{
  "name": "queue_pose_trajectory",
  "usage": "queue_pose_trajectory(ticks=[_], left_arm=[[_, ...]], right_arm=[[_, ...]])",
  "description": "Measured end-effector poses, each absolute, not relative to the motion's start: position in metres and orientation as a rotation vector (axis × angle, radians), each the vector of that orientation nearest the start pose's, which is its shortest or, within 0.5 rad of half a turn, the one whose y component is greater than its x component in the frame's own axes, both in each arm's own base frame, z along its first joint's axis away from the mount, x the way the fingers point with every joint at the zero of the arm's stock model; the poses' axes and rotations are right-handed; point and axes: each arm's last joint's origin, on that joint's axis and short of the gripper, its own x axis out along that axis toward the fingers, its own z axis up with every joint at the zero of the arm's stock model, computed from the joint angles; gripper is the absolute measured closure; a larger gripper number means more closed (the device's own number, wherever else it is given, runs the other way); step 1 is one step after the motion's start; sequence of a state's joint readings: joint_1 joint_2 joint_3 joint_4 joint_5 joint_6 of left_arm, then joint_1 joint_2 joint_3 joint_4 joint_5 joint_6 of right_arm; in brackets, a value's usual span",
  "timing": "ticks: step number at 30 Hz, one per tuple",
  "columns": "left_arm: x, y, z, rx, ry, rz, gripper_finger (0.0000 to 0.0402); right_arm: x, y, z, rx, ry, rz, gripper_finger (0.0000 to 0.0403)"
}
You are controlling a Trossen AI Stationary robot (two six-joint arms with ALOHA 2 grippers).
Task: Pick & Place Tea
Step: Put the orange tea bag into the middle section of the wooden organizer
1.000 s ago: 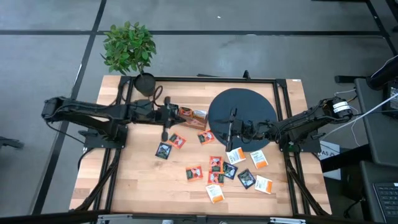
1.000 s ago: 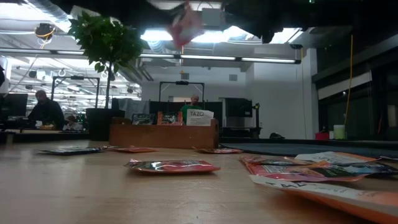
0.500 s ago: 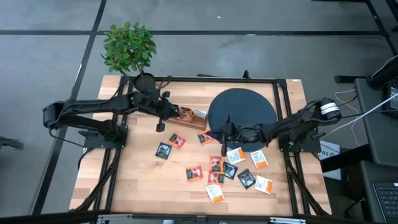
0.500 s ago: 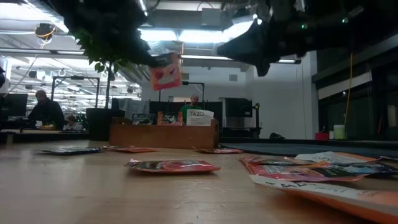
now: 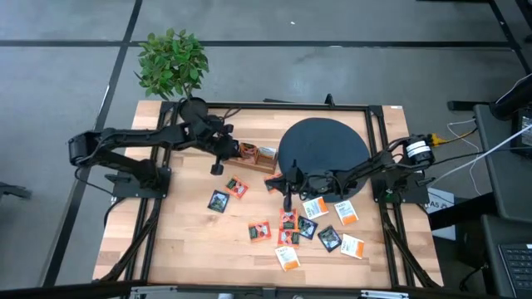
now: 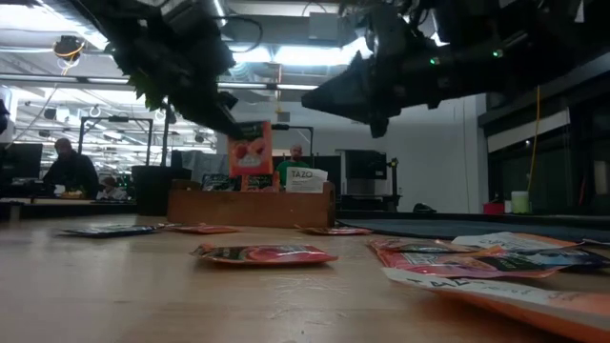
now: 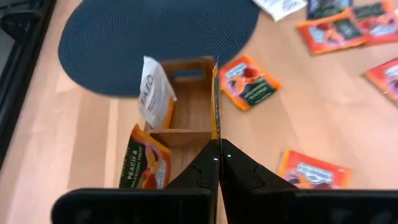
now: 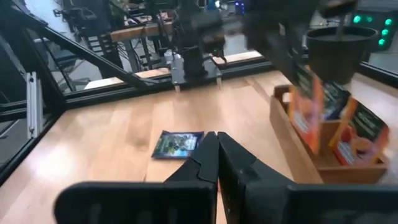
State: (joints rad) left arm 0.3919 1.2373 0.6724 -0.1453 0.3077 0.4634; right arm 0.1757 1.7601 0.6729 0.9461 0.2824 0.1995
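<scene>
- High view: the left gripper (image 5: pixel 218 163) hangs at the wooden tray's (image 5: pixel 268 169) left end, with the tray's long axis running away to the right toward the black disc (image 5: pixel 322 146).
- Left wrist view: its fingers are pinched shut on a red-orange sachet (image 7: pixel 215 99), held edge-on and upright, directly over the tray's side wall rather than over a compartment. My judgement: a small sideways shift is needed before release.
- Low view: the held sachet hangs vertically above the tray.
- The right gripper (image 5: pixel 288 184) hovers over the loose sachets (image 5: pixel 309 226) scattered on the counter (image 5: pixel 183 241); its fingers look closed and empty. It is the nearer arm to them.
</scene>
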Motion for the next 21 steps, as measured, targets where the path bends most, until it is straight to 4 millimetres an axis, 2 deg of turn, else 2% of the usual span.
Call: queue_pose_trajectory(ticks=[8,21], left_arm=[[0.237,0.102,0.194,0.236,0.715,-0.019,0.0400],[0.235,0.114,0.188,0.269,0.710,-0.047,0.0400]], right_arm=[[0.329,0.051,0.162,0.150,0.130,-0.087,0.0395],[0.329,0.051,0.159,0.144,0.154,-0.089,0.0394]])
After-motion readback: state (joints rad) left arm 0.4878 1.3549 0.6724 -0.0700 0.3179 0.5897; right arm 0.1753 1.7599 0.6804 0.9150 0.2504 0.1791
